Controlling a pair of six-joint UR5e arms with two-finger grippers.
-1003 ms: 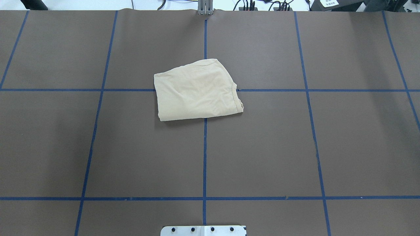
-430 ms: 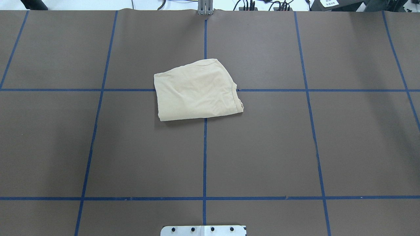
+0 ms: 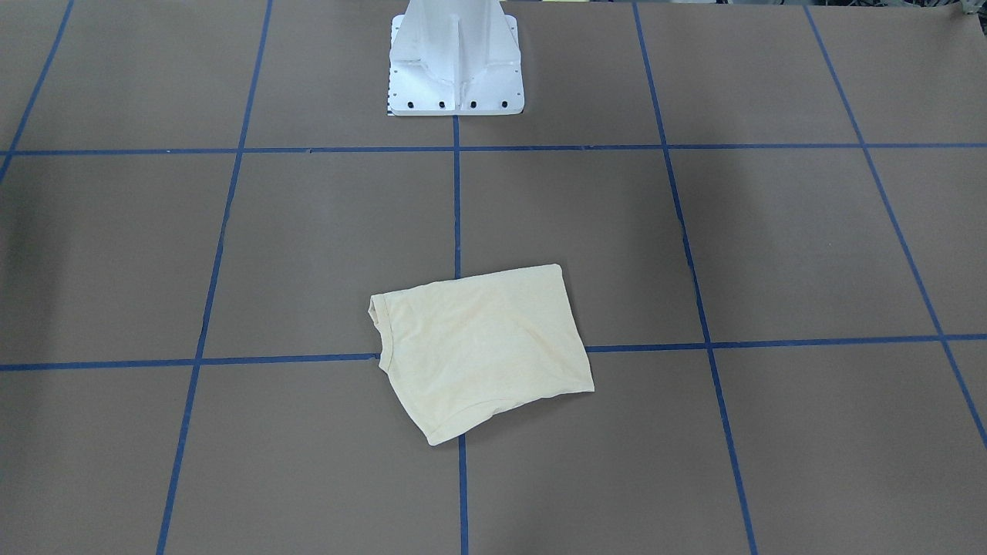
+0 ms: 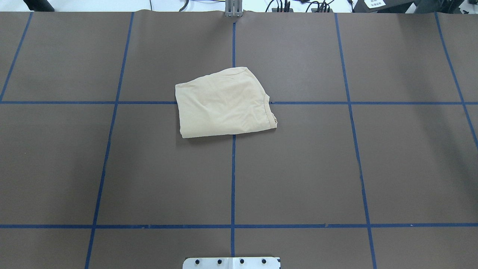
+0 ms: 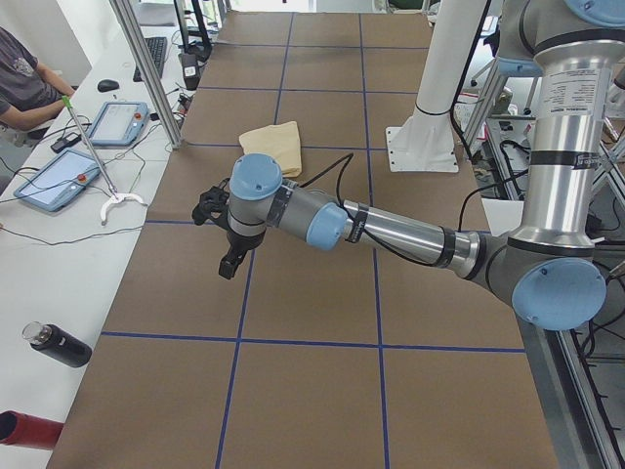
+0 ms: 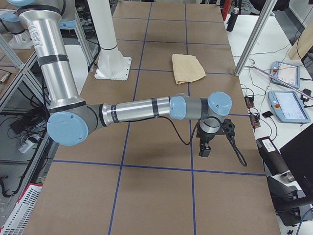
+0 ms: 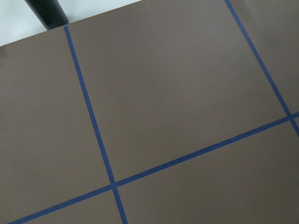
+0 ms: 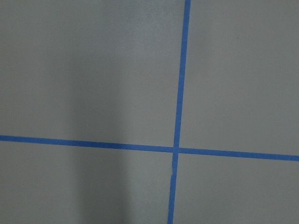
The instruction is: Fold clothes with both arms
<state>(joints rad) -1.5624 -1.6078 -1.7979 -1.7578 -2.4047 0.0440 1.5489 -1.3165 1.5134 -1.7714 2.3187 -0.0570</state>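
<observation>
1. Shirt (image 4: 224,102): it is folded into a compact, roughly four-sided packet lying flat on the brown surface (image 4: 336,168). It sits midway between the left and right ends, nearer the far edge than the robot's edge, and straddles a crossing of the blue tape lines (image 4: 233,179). The ribbed collar (image 4: 269,112) runs along the side facing the right end. No print shows, so I judge it to be folded inward.
2. Left gripper (image 5: 227,262): it hangs over bare surface toward the left end, well apart from the shirt. Only a side view shows it, so I cannot tell how its fingers stand. Its wrist camera sees tape and paper, with a dark post and a white area past the edge.
3. Right gripper (image 6: 204,147): it mirrors this toward the right end, pointing down, with no cloth hanging from it. I cannot tell its finger spread either.
4. Pedestal (image 3: 456,58): it is bolted at the robot's edge, on the centre line.
5. Reading: I judge the arms are held outward so the packet lies unobstructed. Folding looks complete or nearly so, though the outline is slightly skewed.
</observation>
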